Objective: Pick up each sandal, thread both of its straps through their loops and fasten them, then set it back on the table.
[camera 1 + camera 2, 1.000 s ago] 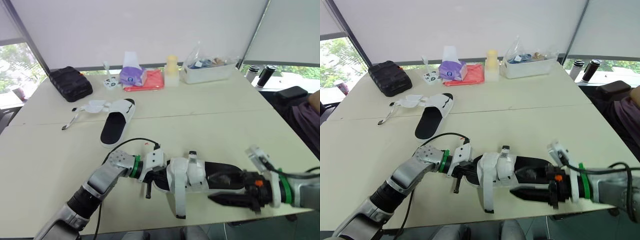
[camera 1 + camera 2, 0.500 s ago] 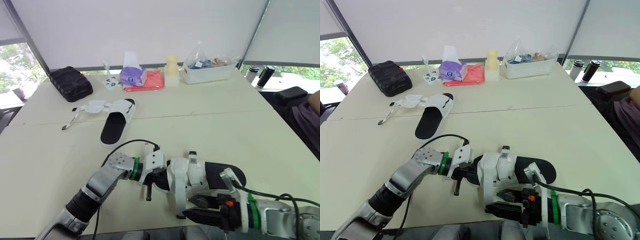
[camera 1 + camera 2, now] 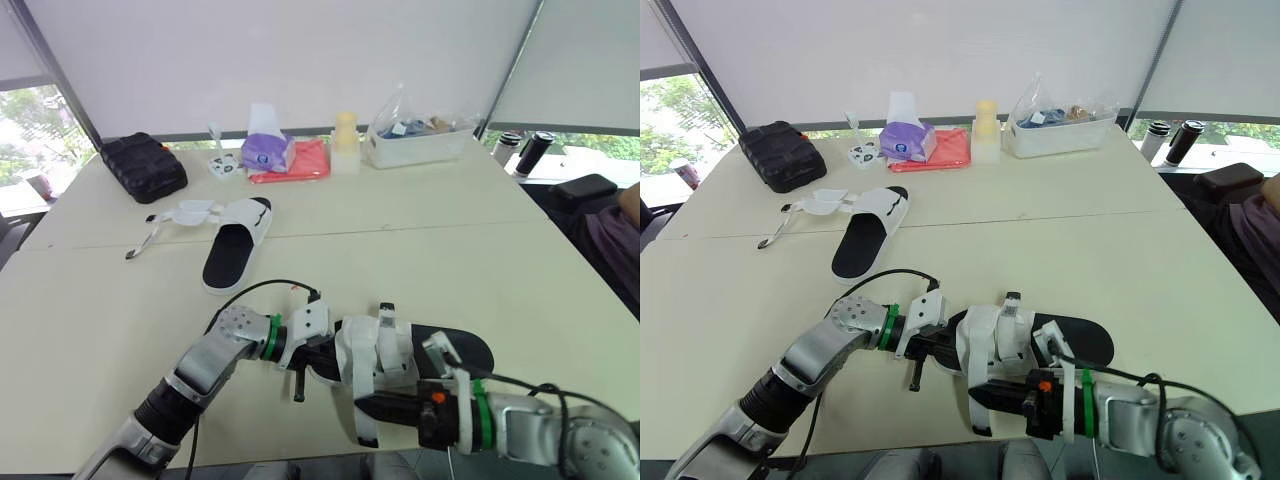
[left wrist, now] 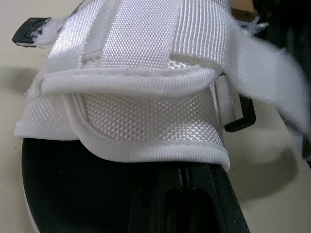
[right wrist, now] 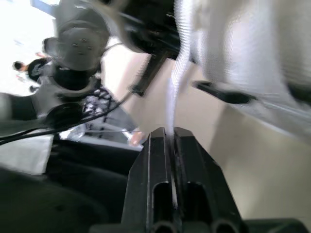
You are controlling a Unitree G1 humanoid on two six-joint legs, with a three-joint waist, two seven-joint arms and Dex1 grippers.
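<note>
While the sandal [image 3: 445,350] lies flat at the near edge of the desk [image 3: 450,260], toe towards my left, both my arms are on it.

- Left end effector [image 3: 312,358]: at the toe end. Its fingers [image 4: 194,204] are pressed together (only a thin slit between them), lying on the black footbed and reaching in under the white upper [image 4: 146,116].
- Right end effector [image 3: 372,407]: clamped on the loose strap [image 3: 367,432], which hangs from the upper towards the desk's near edge. The strap's thin edge runs straight into the slit between my right fingers [image 5: 150,184].
- Loop [image 4: 240,121]: black, sticking out at the side of the upper. The strap passes just beside it; whether it is threaded, I cannot tell.
- Other sandal [image 3: 232,250]: further back on my left, flat on the desk, straps splayed open to its side.
</note>
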